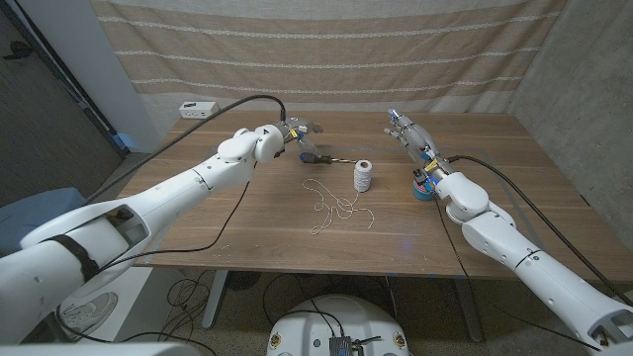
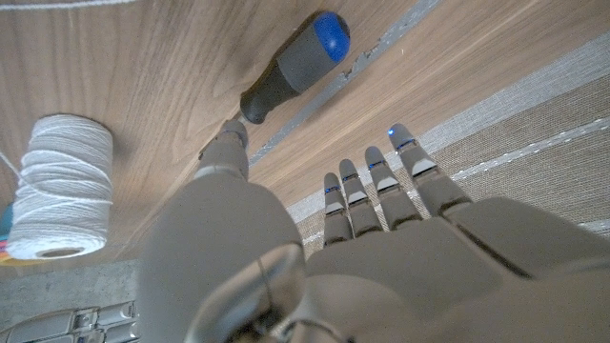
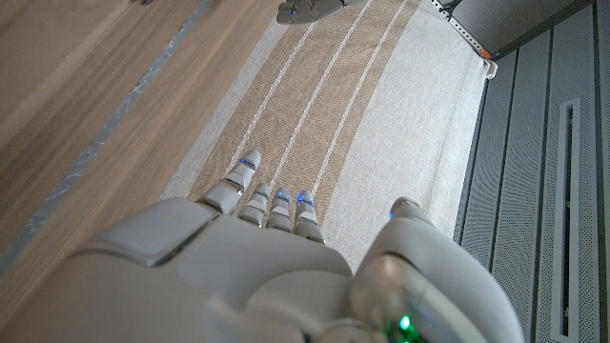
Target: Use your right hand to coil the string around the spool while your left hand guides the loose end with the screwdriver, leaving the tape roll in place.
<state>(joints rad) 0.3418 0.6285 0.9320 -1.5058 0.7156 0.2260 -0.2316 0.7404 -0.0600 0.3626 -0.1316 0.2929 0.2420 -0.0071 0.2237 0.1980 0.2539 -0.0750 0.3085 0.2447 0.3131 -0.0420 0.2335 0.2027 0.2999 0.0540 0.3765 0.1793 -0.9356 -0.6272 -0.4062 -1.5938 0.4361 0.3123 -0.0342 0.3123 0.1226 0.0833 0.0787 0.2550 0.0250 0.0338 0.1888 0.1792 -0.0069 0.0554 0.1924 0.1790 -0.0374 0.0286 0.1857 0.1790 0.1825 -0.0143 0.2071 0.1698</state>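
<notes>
The left hand (image 1: 294, 132), fingers spread and empty, hovers just beside the screwdriver (image 1: 318, 155) (shaft pointing toward the spool (image 1: 363, 176)), while the right hand (image 1: 408, 132), also spread, waits farther off.

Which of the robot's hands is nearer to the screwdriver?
Left. The left hand hovers right beside the screwdriver handle, fingers open. The right hand is across the table, beyond the spool.

Even, moderately bright indoor light; soft short shadows on the tabletop (image 1: 396, 213). Head view sharp in the middle, with wide-angle bending at the edges and darker corners. Wrist views slightly soft: near hand surfaces blurred, wood grain smeared in right wrist view. No strong glare.
</notes>
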